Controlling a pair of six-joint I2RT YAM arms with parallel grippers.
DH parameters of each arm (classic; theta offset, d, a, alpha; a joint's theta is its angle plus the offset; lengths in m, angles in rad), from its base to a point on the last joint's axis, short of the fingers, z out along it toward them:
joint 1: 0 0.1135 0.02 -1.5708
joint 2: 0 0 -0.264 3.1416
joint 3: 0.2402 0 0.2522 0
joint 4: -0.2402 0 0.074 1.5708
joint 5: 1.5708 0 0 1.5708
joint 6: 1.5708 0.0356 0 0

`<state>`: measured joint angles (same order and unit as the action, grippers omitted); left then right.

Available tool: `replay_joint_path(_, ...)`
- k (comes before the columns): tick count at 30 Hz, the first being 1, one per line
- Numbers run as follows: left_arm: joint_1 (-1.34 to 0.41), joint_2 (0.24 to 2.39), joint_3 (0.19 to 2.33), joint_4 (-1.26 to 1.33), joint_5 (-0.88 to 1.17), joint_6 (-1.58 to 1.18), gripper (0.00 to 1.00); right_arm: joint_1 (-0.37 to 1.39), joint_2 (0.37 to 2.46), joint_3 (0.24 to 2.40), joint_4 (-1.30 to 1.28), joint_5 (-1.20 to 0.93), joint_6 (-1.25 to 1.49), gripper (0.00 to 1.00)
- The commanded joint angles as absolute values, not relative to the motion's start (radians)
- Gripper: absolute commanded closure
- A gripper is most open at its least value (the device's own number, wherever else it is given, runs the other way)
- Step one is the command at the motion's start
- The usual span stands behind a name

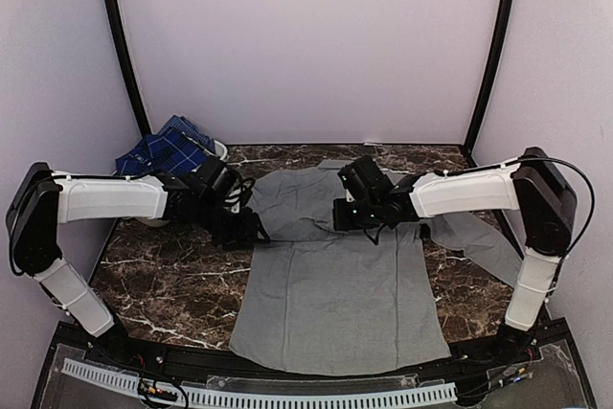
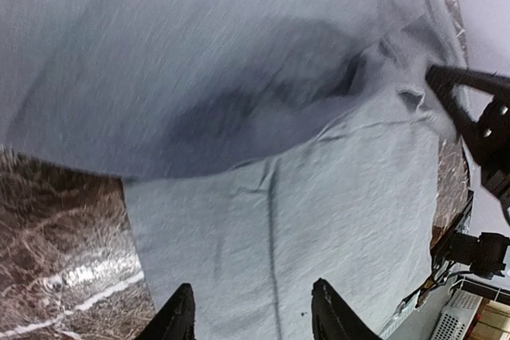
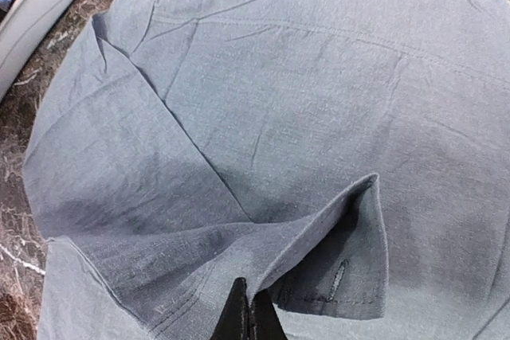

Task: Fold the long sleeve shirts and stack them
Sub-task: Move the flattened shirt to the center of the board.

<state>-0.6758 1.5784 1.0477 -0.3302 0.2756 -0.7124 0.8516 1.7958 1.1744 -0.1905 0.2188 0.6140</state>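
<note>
Top external view: the plain grey shirt (image 1: 335,284) lies flat in the middle of the dark marble table (image 1: 163,284), collar toward the back wall, hem reaching the table's near edge; one sleeve trails off to the right, toward the right arm's upright link; bare marble shows on the near left, beside the shirt's straight side edge; the blue plaid shirt (image 1: 168,150) sits bunched in the white basket (image 1: 219,148) at the far left corner, well apart from the grey one; both arms reach inward over the shirt's upper part; the left gripper (image 1: 251,227) hangs at the shirt's left edge, its fingers (image 2: 179,316) apart over grey cloth with nothing between them; the right gripper (image 1: 343,213) is over the chest, its jaws pressed together on a folded ridge of the grey shirt just beside a cuff with a buttonhole (image 3: 339,276); from the left wrist, cloth puckers at that pinched tip; the basket rim lies near the shirt's shoulder edge, not touching
</note>
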Motion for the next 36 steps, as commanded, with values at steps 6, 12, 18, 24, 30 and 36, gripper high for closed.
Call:
replay_joint_path(6,-0.701,1.653,0.893,-0.163,0.374,-0.779,0.54,0.835,1.989,1.284,-0.188,0.169,0.545,1.00)
replay_joint_path(12,-0.685,1.764,0.920,-0.187,0.324,-0.769,0.56,0.816,2.041,1.327,-0.189,0.162,0.561,1.00)
replay_joint_path(18,-0.607,1.816,0.957,-0.222,0.293,-0.713,0.57,0.789,2.095,1.392,-0.189,0.144,0.574,1.00)
replay_joint_path(24,-0.556,1.826,1.007,-0.265,0.281,-0.664,0.57,0.755,2.160,1.497,-0.210,0.131,0.551,1.00)
replay_joint_path(30,-0.554,1.720,1.026,-0.356,0.235,-0.624,0.57,0.746,2.182,1.619,-0.248,0.107,0.504,1.00)
replay_joint_path(36,-0.552,1.546,0.928,-0.473,0.160,-0.620,0.57,0.746,2.166,1.674,-0.271,0.086,0.477,1.00)
